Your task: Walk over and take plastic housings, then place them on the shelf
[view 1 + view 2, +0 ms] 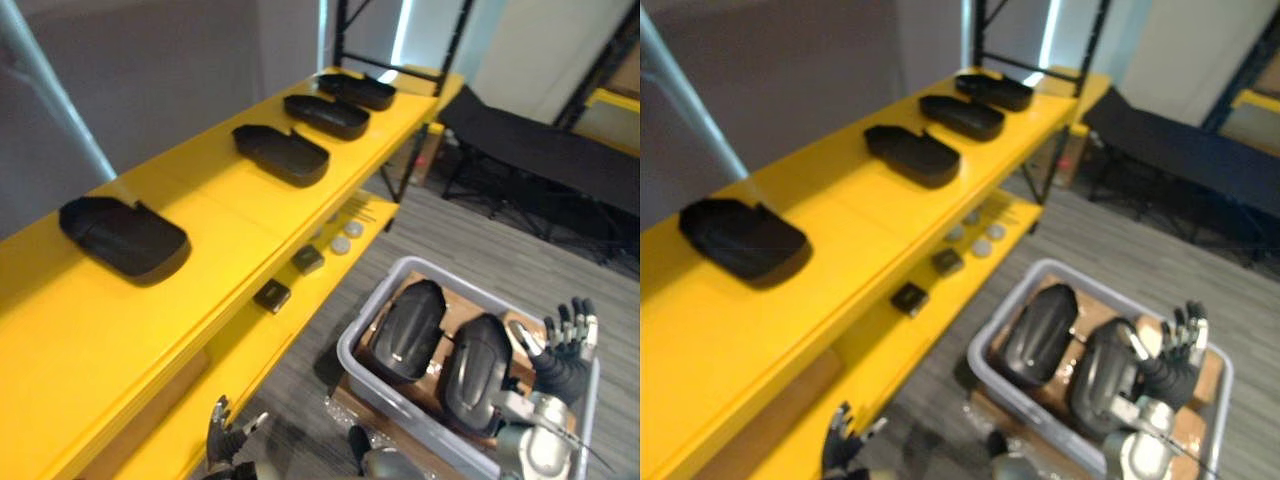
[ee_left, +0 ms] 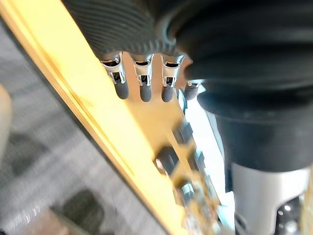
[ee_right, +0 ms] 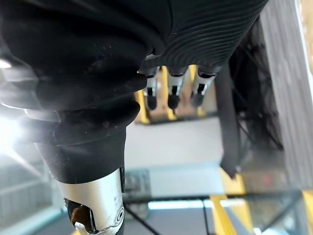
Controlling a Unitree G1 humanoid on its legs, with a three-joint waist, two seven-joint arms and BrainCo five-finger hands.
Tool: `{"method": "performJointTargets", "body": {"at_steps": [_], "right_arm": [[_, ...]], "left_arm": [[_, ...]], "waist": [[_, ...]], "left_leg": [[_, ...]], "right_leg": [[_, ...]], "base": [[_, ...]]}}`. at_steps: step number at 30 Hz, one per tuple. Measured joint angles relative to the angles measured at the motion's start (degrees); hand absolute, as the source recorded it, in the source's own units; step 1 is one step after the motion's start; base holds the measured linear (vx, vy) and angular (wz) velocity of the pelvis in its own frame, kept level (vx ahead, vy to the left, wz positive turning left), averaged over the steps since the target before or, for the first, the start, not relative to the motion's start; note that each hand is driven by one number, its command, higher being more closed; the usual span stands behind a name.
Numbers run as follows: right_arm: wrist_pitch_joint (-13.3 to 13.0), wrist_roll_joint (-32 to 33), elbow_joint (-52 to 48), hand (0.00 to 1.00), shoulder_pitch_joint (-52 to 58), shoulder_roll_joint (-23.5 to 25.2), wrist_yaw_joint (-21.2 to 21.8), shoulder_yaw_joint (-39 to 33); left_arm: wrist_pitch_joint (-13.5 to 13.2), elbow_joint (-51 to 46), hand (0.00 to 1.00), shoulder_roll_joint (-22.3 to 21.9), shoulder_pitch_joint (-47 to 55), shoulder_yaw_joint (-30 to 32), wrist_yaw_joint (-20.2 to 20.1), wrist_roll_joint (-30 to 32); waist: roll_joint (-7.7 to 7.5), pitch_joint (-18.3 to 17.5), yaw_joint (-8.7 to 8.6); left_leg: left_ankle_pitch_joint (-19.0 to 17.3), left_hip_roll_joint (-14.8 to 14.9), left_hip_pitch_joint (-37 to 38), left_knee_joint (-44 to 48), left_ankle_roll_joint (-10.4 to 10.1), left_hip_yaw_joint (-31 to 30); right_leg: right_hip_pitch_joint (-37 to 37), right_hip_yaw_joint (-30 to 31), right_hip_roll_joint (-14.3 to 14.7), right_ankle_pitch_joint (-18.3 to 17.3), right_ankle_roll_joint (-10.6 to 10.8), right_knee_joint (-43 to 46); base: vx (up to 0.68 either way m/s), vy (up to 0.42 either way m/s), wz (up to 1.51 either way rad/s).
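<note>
Our right robot hand (image 1: 563, 345) hangs open-fingered beside the grey bin (image 1: 447, 277) holding two plastic housings (image 1: 408, 330). Four others sit on the yellow shelf (image 1: 200, 190). Our left robot hand (image 1: 225, 432) is relaxed and empty. We judge that the domed shells could slip from a one-sided grasp.

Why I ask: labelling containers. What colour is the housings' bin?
The bin is light grey; left eye view.

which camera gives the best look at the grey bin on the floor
The left eye view: the grey bin shows nearly whole, with two black housings lying inside. The right eye view shows much the same from slightly aside. The wrist views face the yellow shelf and the room beyond instead.
</note>
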Motion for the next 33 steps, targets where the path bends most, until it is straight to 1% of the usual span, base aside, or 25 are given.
{"method": "performJointTargets", "body": {"at_steps": [1,2,4,5,6,7,8,9,10,11,12,13,14,15,16,18,19,21,22,24,25,26,27,29,33], "right_arm": [[-0.3,2.3,0.2,0.0,-1.3,0.2,1.3,0.2],[-0.3,4.0,0.3,0.0,-2.7,0.5,2.3,1.3],[-0.4,5.5,0.3,0.0,-4.8,0.6,4.0,3.7],[-0.4,5.5,0.3,0.0,-6.2,0.8,3.9,5.6],[-0.4,5.4,0.3,0.0,-6.7,1.2,3.2,6.3],[-0.4,5.3,0.3,0.0,-7.1,1.5,2.4,6.5],[-0.4,5.4,0.4,0.0,-7.7,2.4,0.7,7.4],[-0.4,5.3,0.8,0.0,-8.0,3.5,-0.6,8.3],[-0.6,5.4,2.7,0.0,-7.8,4.6,-1.2,8.7],[-0.7,5.5,4.0,0.0,-7.5,5.1,-1.2,8.7],[-0.7,5.6,5.8,0.0,-7.3,5.6,-0.5,8.7],[-0.7,6.3,6.8,0.0,-7.3,5.5,0.9,8.6],[-0.7,6.6,7.3,0.0,-7.2,5.3,2.3,8.6],[-0.7,6.8,7.4,0.0,-7.6,5.0,4.8,8.6],[-0.7,6.7,7.9,0.0,-6.8,4.5,6.7,8.5],[-0.7,6.5,9.8,0.0,-6.6,3.7,7.7,8.7],[-0.6,6.4,11.4,0.0,-7.9,3.3,7.4,9.2],[-0.2,5.3,11.8,0.0,-9.7,2.6,6.0,9.9],[0.0,4.0,12.2,0.0,-11.9,1.6,4.0,9.9],[0.8,2.9,13.0,0.0,-15.1,0.3,1.5,9.8],[1.1,2.7,13.1,0.0,-16.1,-0.1,0.4,9.7],[1.5,2.2,12.8,0.0,-17.4,-0.7,-1.4,9.2],[2.4,1.7,13.0,0.0,-18.1,-1.7,-2.7,8.5],[3.3,1.4,13.0,0.0,-19.6,-3.3,-3.8,7.0],[4.2,-0.1,14.2,0.0,-24.5,-7.2,-4.8,2.1]], "left_arm": [[-0.8,-0.2,0.0,0.1,-2.1,-0.6,-0.4,-1.7],[-1.2,-0.6,0.0,0.4,-3.5,-1.2,-0.5,-3.5],[-1.8,-1.0,0.0,1.1,-4.8,-1.6,-0.5,-5.7],[-2.3,-1.4,0.0,1.3,-5.9,-2.0,-0.4,-5.6],[-2.4,-2.4,0.0,1.1,-7.5,-4.0,-0.3,-5.3],[-2.5,-3.1,0.0,0.9,-8.4,-5.3,-0.5,-4.7],[-3.1,-5.0,0.0,0.3,-9.4,-6.9,-0.6,-3.6],[-3.2,-6.8,0.0,-0.4,-10.1,-7.4,-0.6,-1.2],[-2.9,-8.0,0.0,-0.4,-9.7,-7.7,-0.8,0.3],[-2.6,-8.6,0.0,-0.1,-9.5,-7.7,-1.0,0.5],[-1.8,-9.6,0.0,0.5,-9.0,-7.5,-1.0,1.2],[-1.1,-9.9,0.0,1.4,-8.9,-7.3,-0.8,2.1],[0.0,-9.9,0.0,2.3,-8.9,-6.9,-0.4,3.2],[1.2,-9.7,0.0,3.4,-8.8,-5.9,0.6,4.5],[2.4,-8.4,0.0,5.2,-8.7,-5.2,1.8,4.4],[3.8,-6.3,0.0,7.1,-8.5,-3.3,2.9,4.0],[4.9,-5.4,0.0,8.5,-7.6,-1.6,3.5,4.0],[5.2,-5.4,0.0,8.9,-5.8,0.5,4.0,4.0],[5.2,-5.2,0.0,9.2,-4.5,2.3,4.1,4.0],[5.2,-4.4,0.0,8.4,-3.6,3.2,4.2,4.0],[5.2,-4.0,0.0,7.9,-3.6,3.2,4.2,3.8],[4.9,-3.8,0.0,7.9,-3.6,3.3,4.1,3.3],[4.5,-3.7,0.0,7.9,-3.9,3.7,4.0,1.8],[3.1,-3.5,0.0,6.9,-4.5,3.6,3.9,1.1],[-0.4,-1.2,0.0,3.6,-6.5,2.5,2.2,-2.8]], "waist": [[-0.28,0.7,0.16],[-1.88,2.2,0.39],[-2.81,3.3,0.69],[-3.54,3.6,0.91],[-3.44,4.6,1.43],[-2.69,5.8,1.76],[-1.27,7.7,2.48],[-0.22,9.6,3.17],[0.18,10.7,3.13],[-0.03,11.0,3.22],[-0.84,11.7,3.39],[-1.5,12.7,3.35],[-2.09,13.2,3.33],[-1.47,13.9,3.45],[-2.19,13.9,3.07],[-2.39,13.9,3.37],[-2.51,13.9,4.05],[-3.03,14.1,4.45],[-3.99,14.1,5.09],[-3.21,14.4,6.07],[-2.94,14.6,6.32],[-3.45,14.7,6.63],[-3.34,15.1,6.44],[-3.01,15.5,6.36],[-1.0,17.8,4.48]], "left_leg": [[-1.5,-0.5,-0.3,-2.7,-3.3,0.3],[-1.2,-1.6,-0.8,-2.6,-3.3,1.1],[-0.9,-1.9,-2.6,-2.4,-3.2,1.5],[-0.9,-3.0,-4.4,-1.1,-3.4,1.0],[-1.4,-3.4,-6.1,1.6,-3.9,-0.9],[-2.0,-3.3,-6.7,3.1,-3.9,-2.0],[-3.2,-3.3,-7.6,6.8,-4.5,-3.6],[-4.4,-2.9,-7.9,9.7,-4.6,-3.6],[-5.9,-2.6,-7.6,12.1,-4.0,-2.9],[-6.8,-2.5,-7.0,13.1,-3.7,-2.3],[-8.3,-2.2,-5.4,14.1,-3.1,-0.1],[-9.2,-2.2,-3.8,14.6,-2.2,1.4],[-9.4,-1.9,-2.8,14.1,-1.6,3.1],[-8.7,0.8,-2.8,13.5,-0.8,6.8],[-8.0,1.6,-2.9,13.4,-0.4,8.6],[-7.4,2.8,-3.3,13.0,0.2,10.3],[-6.1,3.3,-4.1,12.3,0.4,11.9],[-5.3,3.4,-5.1,11.8,0.2,13.6],[-5.0,2.5,-6.6,11.5,-0.1,13.9],[-2.9,1.5,-8.3,9.0,0.4,11.9],[-1.5,2.0,-8.4,7.4,0.1,12.8],[0.7,1.4,-8.5,4.9,-0.7,14.3],[2.1,0.6,-8.2,2.9,-0.9,14.5],[4.5,-0.7,-8.3,0.4,-0.8,13.9],[6.9,-3.1,-8.1,-2.6,-0.2,11.7]], "right_leg": [[-2.2,-0.4,-0.8,1.4,0.1,0.4],[-3.0,-0.6,-2.1,2.1,0.4,0.3],[-5.3,-1.6,-3.2,2.6,0.7,1.9],[-7.2,-3.3,-3.7,1.7,1.8,5.9],[-7.5,-4.9,-4.2,1.2,3.4,7.3],[-7.5,-5.7,-4.2,0.8,3.7,8.4],[-8.0,-6.4,-4.0,0.7,4.5,10.7],[-8.2,-5.8,-3.3,0.7,4.6,12.3],[-8.2,-5.1,-2.3,0.7,4.6,13.3],[-8.1,-4.6,-1.8,0.8,4.7,13.7],[-8.1,-5.4,-1.6,1.3,4.5,14.6],[-8.1,-7.1,-1.8,3.1,2.7,15.2],[-8.0,-9.1,-1.5,6.9,0.3,12.8],[-7.7,-11.4,-0.5,8.8,-3.3,11.6],[-9.2,-14.9,-0.7,1.9,-3.6,22.7],[-7.9,-19.1,-2.2,-4.1,-3.8,31.7],[-6.1,-21.3,-4.1,-6.9,-3.9,33.2],[-3.9,-23.4,-6.1,-8.9,-3.0,30.1],[-2.8,-25.6,-5.9,-8.6,-1.4,22.3],[-0.8,-25.9,-4.3,-6.1,0.9,12.3],[-0.2,-26.7,-4.1,-4.4,0.7,9.3],[-0.3,-28.4,-5.1,-2.8,0.9,6.2],[-0.1,-28.1,-4.9,-0.1,0.6,3.2],[-0.1,-27.7,-4.9,2.6,0.1,0.1],[-1.0,-26.0,-5.4,4.5,-0.1,-1.6]], "base": [[-0.15,0.2,-0.29],[-0.2,0.208,-0.31],[-0.11,0.075,-0.1],[-0.01,0.04,0.36],[0.02,0.041,0.52],[0.0,0.071,0.55],[-0.03,0.096,0.15],[-0.05,0.115,-0.25],[-0.06,0.108,-0.64],[-0.07,0.084,-0.93],[-0.12,0.103,-1.13],[-0.23,0.13,-1.41],[-0.32,0.108,-1.65],[-0.36,0.103,-1.58],[-0.28,0.058,-1.22],[-0.2,0.055,-0.79],[-0.16,0.022,-0.68],[-0.15,-0.027,-0.64],[-0.14,-0.033,-0.74],[-0.13,-0.025,-0.68],[-0.07,-0.041,-0.56],[-0.03,-0.054,-0.33],[-0.04,-0.057,-0.24],[-0.02,-0.085,-0.25],[-0.02,-0.046,-0.19]]}}
